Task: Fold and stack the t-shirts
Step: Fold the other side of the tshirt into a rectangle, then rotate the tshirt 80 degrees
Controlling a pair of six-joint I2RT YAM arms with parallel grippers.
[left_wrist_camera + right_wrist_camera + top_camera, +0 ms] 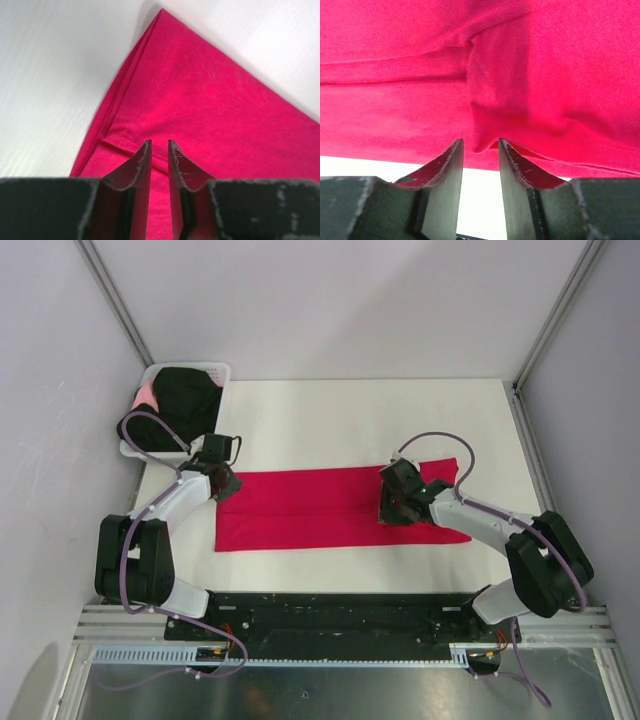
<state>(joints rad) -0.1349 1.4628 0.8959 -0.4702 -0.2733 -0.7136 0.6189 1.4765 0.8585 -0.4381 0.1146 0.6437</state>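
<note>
White surface (350, 410) with the red t-shirt (310, 505) laid flat; left claw (159, 142) and right claw (480, 141) both released, one at each end.

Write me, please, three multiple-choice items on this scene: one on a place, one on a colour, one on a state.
1. Where does the white basket stand?
A. At the far left corner of the table.
B. At its near right corner.
C. At its centre.

2. What colour is the shirt laid out between the two arms?
A. Black.
B. Blue.
C. Red.

3. How does that shirt lie?
A. Crumpled in a heap.
B. Folded flat into a long strip.
C. Draped over the basket.

Answers: 1 A, the top view shows the basket far back on the left; 2 C, all three views show red cloth; 3 B, it forms a flat band with straight edges.
</note>
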